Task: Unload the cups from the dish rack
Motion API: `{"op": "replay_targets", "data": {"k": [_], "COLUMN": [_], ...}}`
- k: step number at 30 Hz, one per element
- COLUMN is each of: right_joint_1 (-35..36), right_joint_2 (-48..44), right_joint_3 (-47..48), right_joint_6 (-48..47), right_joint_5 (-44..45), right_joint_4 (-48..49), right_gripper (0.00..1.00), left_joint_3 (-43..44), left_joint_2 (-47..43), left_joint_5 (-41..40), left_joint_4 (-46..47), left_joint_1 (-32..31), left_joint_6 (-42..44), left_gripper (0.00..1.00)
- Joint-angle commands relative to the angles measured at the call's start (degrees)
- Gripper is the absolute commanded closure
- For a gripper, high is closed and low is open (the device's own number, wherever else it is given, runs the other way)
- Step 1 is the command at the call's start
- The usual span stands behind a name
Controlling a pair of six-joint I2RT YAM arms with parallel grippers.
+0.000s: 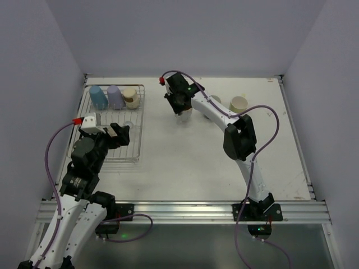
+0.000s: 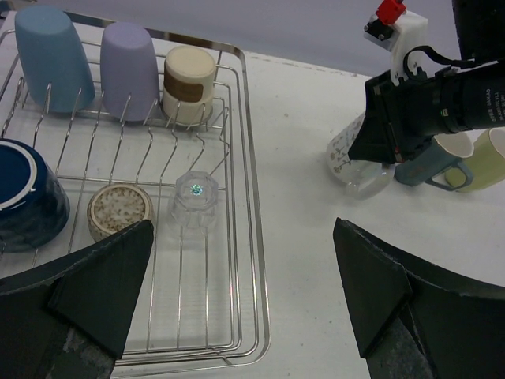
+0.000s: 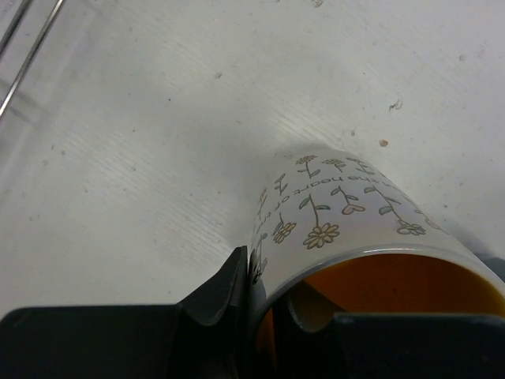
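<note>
The dish rack (image 2: 254,237) (image 1: 138,120) holds upturned cups: light blue (image 2: 51,55), lavender (image 2: 130,71) and beige (image 2: 188,83) along the far side, then a navy one (image 2: 24,197), a small speckled one (image 2: 118,212) and a tiny clear glass (image 2: 195,201). My left gripper (image 2: 241,292) (image 1: 112,130) hangs open above the rack's near right corner, holding nothing. My right gripper (image 3: 256,296) (image 1: 182,109) is shut on the rim of a flowered, orange-inside cup (image 3: 339,213) (image 2: 351,162), upright just above or on the table right of the rack.
A grey mug (image 2: 426,162) and a pale yellow-green cup (image 2: 481,158) (image 1: 238,103) stand on the white table just to the right of the right gripper. Walls close in the table at the back and on both sides.
</note>
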Motion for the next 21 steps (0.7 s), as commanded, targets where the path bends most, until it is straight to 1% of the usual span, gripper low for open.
{"op": "replay_targets", "data": {"k": [1,6,10,13,14,15,17,18,21], "right_joint_1": [-0.3,-0.5,-1.7,-2.3,-2.3,-2.3,-2.2,-2.2,-2.3], "right_joint_2": [-3.1,-1.8,-2.0,-3.2,-3.9,-4.5,-6.2,-6.9,-10.6], "right_joint_3": [1.2,-2.5,-5.1,-7.4,-8.3,-8.7,-9.8,-10.1,-11.6], "right_joint_6": [-7.6,-9.2,-8.7,-8.6,-8.6,-8.6,-8.5,-8.3,-7.0], "right_joint_5": [2.2,4.9,4.4,3.7,3.6,3.4,2.5,2.4,2.0], "right_joint_4": [4.7,7.7,9.8,11.5,12.0,12.3,13.0,13.2,14.2], "right_gripper": [1.00,1.00,1.00,0.95,0.91,0.77,0.65,0.53,0.38], "left_joint_3": [0.7,0.5,0.5,0.5,0.5,0.5,0.5,0.6,0.7], "left_joint_2": [0.9,2.1,3.6,4.7,5.0,5.2,6.2,7.0,9.3], "left_joint_5": [-1.4,-2.2,-2.2,-2.4,-2.5,-2.7,-3.1,-3.3,-3.0], "left_joint_4": [0.9,1.1,1.0,0.9,0.9,0.8,0.9,0.9,1.1], "left_joint_1": [-0.2,0.0,0.3,0.5,0.4,0.5,0.5,0.7,0.8], "left_joint_6": [1.4,1.4,1.6,1.5,1.6,1.6,1.5,1.5,0.9], "left_gripper": [0.00,0.00,0.00,0.00,0.00,0.00,0.00,0.00,0.00]}}
